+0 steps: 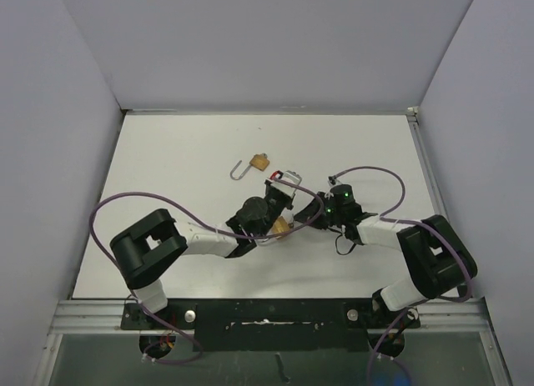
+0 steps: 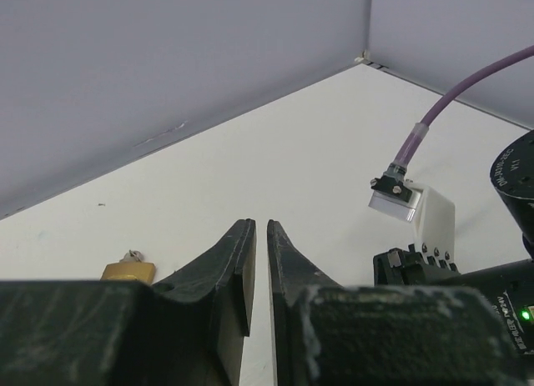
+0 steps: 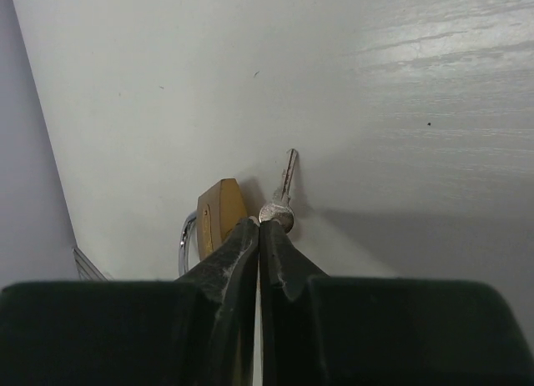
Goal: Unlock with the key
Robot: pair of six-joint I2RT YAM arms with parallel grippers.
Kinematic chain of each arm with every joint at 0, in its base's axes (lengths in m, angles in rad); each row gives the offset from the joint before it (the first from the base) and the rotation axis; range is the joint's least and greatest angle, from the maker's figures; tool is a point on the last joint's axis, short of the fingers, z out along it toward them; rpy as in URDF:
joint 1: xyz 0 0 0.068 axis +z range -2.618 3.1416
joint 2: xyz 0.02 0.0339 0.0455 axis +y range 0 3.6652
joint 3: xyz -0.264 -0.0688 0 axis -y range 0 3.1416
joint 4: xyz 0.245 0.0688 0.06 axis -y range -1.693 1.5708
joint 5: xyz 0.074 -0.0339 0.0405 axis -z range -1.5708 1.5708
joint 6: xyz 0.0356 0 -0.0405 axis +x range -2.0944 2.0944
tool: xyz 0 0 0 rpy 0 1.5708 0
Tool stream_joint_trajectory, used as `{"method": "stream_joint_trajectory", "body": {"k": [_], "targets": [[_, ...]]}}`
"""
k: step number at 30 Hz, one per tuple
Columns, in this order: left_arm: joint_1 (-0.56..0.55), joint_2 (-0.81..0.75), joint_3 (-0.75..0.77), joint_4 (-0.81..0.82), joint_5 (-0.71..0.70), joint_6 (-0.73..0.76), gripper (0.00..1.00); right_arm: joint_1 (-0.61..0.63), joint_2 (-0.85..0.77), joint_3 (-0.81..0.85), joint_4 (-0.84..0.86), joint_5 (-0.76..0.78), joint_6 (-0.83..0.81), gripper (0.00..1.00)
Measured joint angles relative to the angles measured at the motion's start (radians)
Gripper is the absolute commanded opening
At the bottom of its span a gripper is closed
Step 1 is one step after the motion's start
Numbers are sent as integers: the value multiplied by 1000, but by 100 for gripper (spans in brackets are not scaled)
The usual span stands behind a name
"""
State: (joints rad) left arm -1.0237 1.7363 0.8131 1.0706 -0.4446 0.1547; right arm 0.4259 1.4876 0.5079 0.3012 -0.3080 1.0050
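Your right gripper (image 3: 260,225) has its jaws pressed together just short of the round head of the key (image 3: 287,176). You do not hold it yet, and the key lies flat on the table ahead of the fingertips. A brass padlock (image 3: 220,213) lies just beside the key, almost against this gripper's fingers, with part of its shackle showing at its side. The blade runs alongside the brass body and not into it, so I judge the key is not yet in the lock. The keyhole itself I cannot see, and I cannot tell if this shackle is closed.

Your left gripper (image 2: 260,229) has its jaws a little apart, with only a thin gap, and nothing is between them. It hangs over the middle of the table, close to the right gripper. I think it is there to steady the padlock while the key goes in, because a loose padlock will slide away when the blade pushes on it.

A second padlock (image 1: 260,162) lies farther away, a little to the left of both grippers, and its shackle is swung open. It looks already unlocked, so the one beside the key is probably your target. The next move calls for opening the right gripper and taking hold of the key.
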Motion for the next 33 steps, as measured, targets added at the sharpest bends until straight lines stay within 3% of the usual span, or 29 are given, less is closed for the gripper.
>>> {"method": "stream_joint_trajectory", "body": {"k": [7, 12, 15, 24, 33], "targets": [[5, -66, -37, 2, -14, -13, 12, -1, 71, 0, 26, -31, -3, 0], [7, -143, -88, -31, -48, -34, 28, -1, 109, 1, 55, -56, -8, 0], [16, -192, -126, -89, -69, -69, 31, -1, 113, 6, 58, -62, -19, 1], [35, -342, -253, -246, -117, -153, 33, -1, 135, 30, 58, -88, -49, 20], [35, -435, -328, -360, -151, -219, 37, -1, 141, 42, 84, -131, -58, 47]]}}
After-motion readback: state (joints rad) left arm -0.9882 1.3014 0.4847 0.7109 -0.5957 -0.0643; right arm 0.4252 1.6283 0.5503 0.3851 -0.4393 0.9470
